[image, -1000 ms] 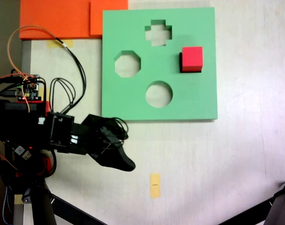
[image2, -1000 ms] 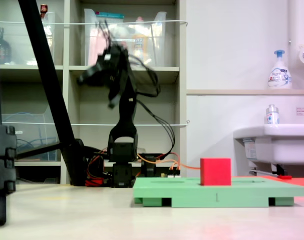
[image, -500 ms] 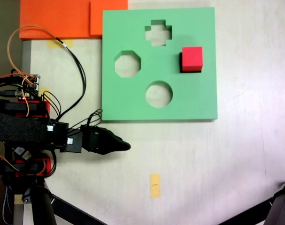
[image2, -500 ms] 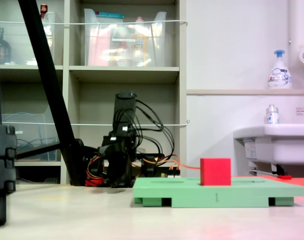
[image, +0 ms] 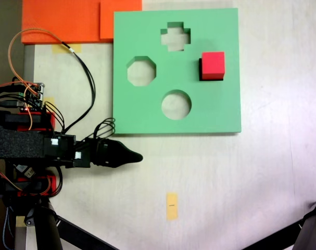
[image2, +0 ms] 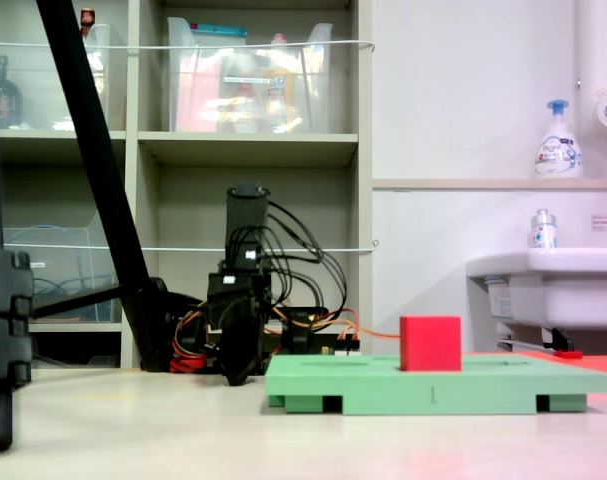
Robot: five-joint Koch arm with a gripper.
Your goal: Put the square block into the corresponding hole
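Pale and faintly speckled, the bench (image: 241, 182) is carrying a large flat green foam board (image: 220, 112) that is lying near the top of the downward-looking fixed view, with orange sheets (image: 69, 21) touching its upper left corner. Behind the scene, in the low side-on fixed view, open shelving (image2: 253, 140) with storage boxes is standing beside a white sink (image2: 543, 285) and a soap bottle (image2: 558, 140).

The square block (image: 213, 65) is sitting in the corresponding hole (image: 201, 70) on the board's right part, a dark sliver of the cut-out showing along its left and lower edges. From the side, the red cube (image2: 430, 343) is standing upright and mostly above the board's top face (image2: 503, 375).

The arm is lying folded low at the left, its end effector (image: 131, 156) pointing right over bare bench, just below the board's lower left corner and well apart from the block. Its jaws are lining up into one dark tip, so I cannot tell whether they are parted or closed. A small yellow tag (image: 172, 206) is lying on the bench below the board.
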